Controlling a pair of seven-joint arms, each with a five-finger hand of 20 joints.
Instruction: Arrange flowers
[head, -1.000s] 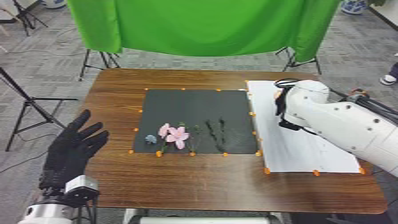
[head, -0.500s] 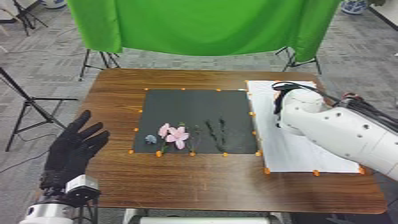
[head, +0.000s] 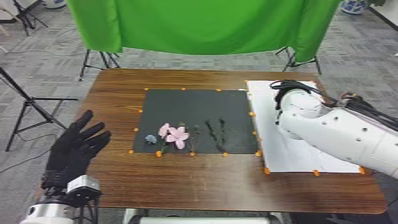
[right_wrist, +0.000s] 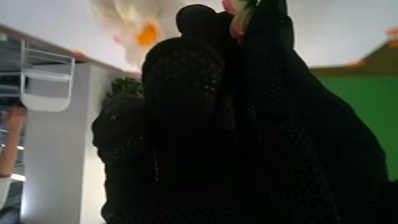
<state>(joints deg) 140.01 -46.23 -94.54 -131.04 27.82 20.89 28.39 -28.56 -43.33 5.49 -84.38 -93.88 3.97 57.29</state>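
Note:
My right hand (head: 279, 103) is over the white sheet (head: 313, 152), mostly hidden behind its own arm. In the right wrist view, the right hand (right_wrist: 213, 130) pinches a pink bud (right_wrist: 239, 21) with a bit of green between its fingertips. Beyond the fingertips there, a white flower with an orange centre (right_wrist: 147, 35) lies against the pale surface. On the black mat (head: 197, 104) are pink flowers (head: 177, 135), a small blue-grey flower (head: 150, 139) and dark green stems (head: 218, 135). My left hand (head: 73, 150) is held open beside the mat's left side, holding nothing.
Orange markers (head: 159, 154) line the edges of the mat and sheet on the brown table (head: 195, 185). A green cloth (head: 204, 27) hangs behind the table, with thin black stands (head: 34, 100) around it.
The right forearm has turned and shifted slightly over the white sheet, and less of the black glove shows beside it. The left hand and the flowers on the mat stay put.

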